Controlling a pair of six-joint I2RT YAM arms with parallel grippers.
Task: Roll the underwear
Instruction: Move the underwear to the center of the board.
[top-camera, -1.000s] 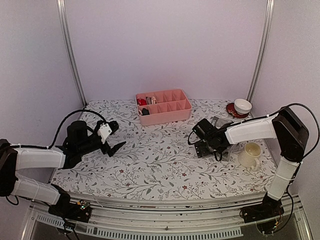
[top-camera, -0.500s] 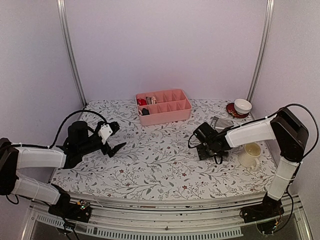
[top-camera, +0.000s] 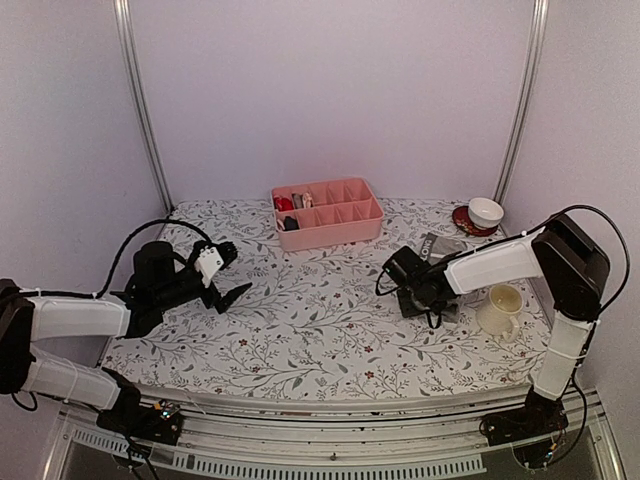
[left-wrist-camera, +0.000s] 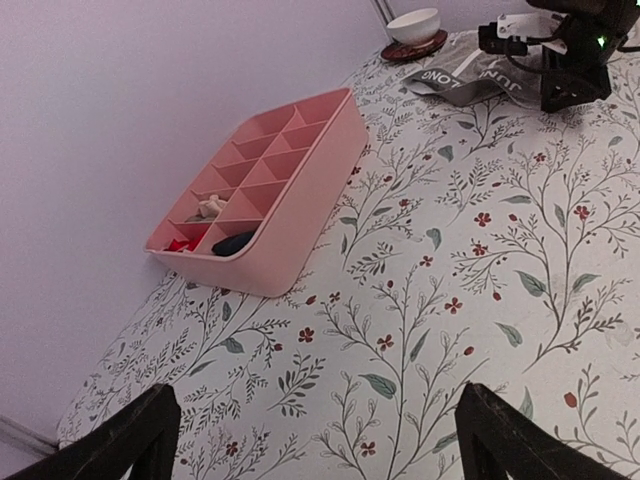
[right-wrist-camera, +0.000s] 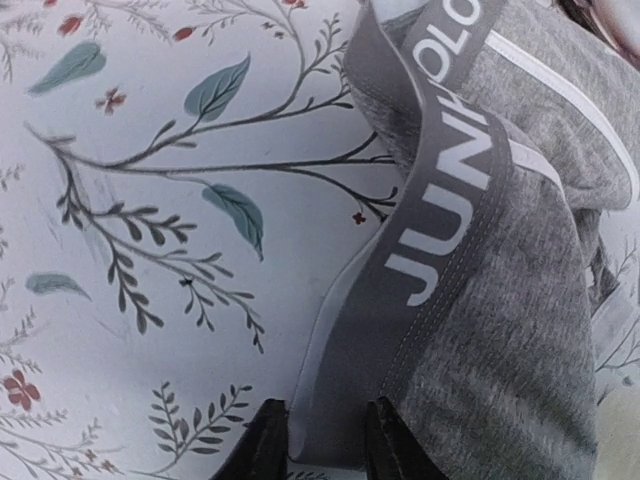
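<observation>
A tabletop covered in a pale cloth printed with leafy sprigs and small red flowers carries a pink divided tray near its far edge. The tray's left-end compartments hold a red item, a pale item and a dark item. At the far right corner a white bowl sits on a red saucer. A cream mug stands upright near the right edge.

**Operator A:** Report any change on my right arm.

**Operator B:** I see the right gripper lowered slightly. Its jaws have narrowed from wide to a slim gap, straddling the waistband edge of the boxer-briefs.
</observation>
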